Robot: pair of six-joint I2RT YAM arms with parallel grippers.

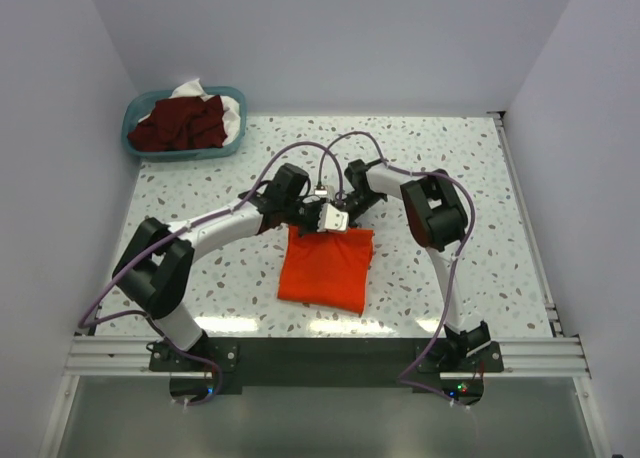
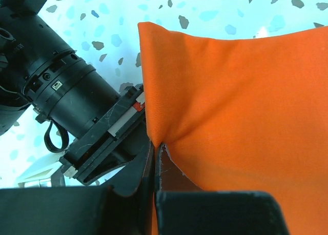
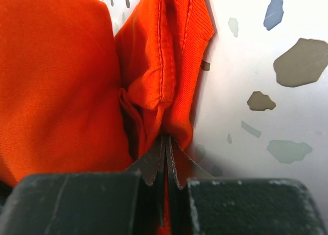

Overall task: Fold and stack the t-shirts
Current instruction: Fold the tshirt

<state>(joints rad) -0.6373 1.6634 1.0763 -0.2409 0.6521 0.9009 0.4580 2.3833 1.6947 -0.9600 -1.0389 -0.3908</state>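
A bright orange-red t-shirt (image 1: 325, 270) lies folded into a rough rectangle on the speckled table, near the middle front. Both grippers meet at its far edge. My left gripper (image 1: 308, 224) is shut near the middle of the far edge; in the left wrist view the cloth (image 2: 241, 101) is pinched between the closed fingertips (image 2: 155, 149). My right gripper (image 1: 350, 222) is shut near the middle of the same edge; in the right wrist view bunched hem and sleeve folds (image 3: 154, 76) run into the closed jaws (image 3: 166, 141). Dark maroon t-shirts (image 1: 180, 125) and white cloth (image 1: 225, 103) lie heaped in the basket.
A teal plastic basket (image 1: 185, 154) stands at the table's far left corner. White walls close in the left, back and right sides. The right arm's black wrist (image 2: 56, 86) is close beside my left gripper. A metal rail (image 1: 320, 353) runs along the near edge.
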